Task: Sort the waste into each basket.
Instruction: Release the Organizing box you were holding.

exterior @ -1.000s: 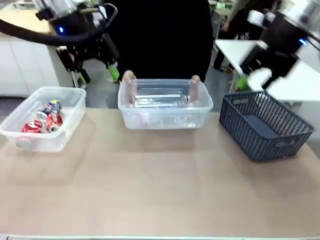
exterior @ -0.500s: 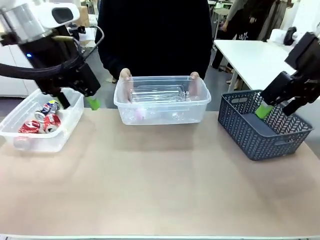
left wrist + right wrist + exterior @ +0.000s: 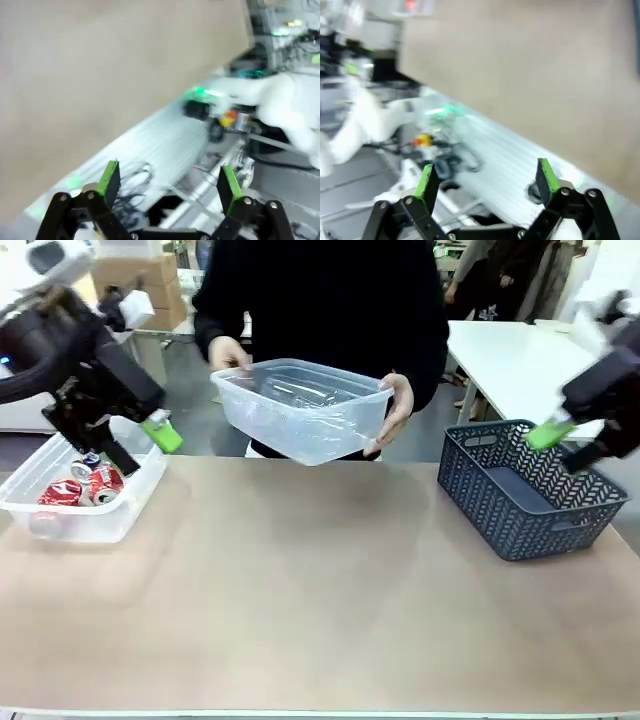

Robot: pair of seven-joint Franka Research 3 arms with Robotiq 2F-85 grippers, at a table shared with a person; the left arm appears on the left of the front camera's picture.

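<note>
Surface (image 3: 320,610) bare across the middle takes most of the front view, tan and wide, with nothing left loose on it to sort. At its far edge the person has just lifted the clear tub (image 3: 300,410) that sat on it a second ago; it now hangs tilted in the air, the person's hands (image 3: 398,408) at either end, clear bottles (image 3: 300,392) lying inside. The dark lattice basket (image 3: 525,490) sits on the right, apparently empty. The second clear tub (image 3: 85,490) rests at the left edge and holds the crushed cans (image 3: 88,482), red ones and a blue-and-red one. Both arms have swung back from over the surface to its sides. The left claw (image 3: 135,445) hovers well above the can tub, its green pads (image 3: 110,177) spread wide on nothing; the right claw (image 3: 560,440) hangs above the lattice basket, equally spread and empty. Judging by this, the tub of bottles is just being moved.
</note>
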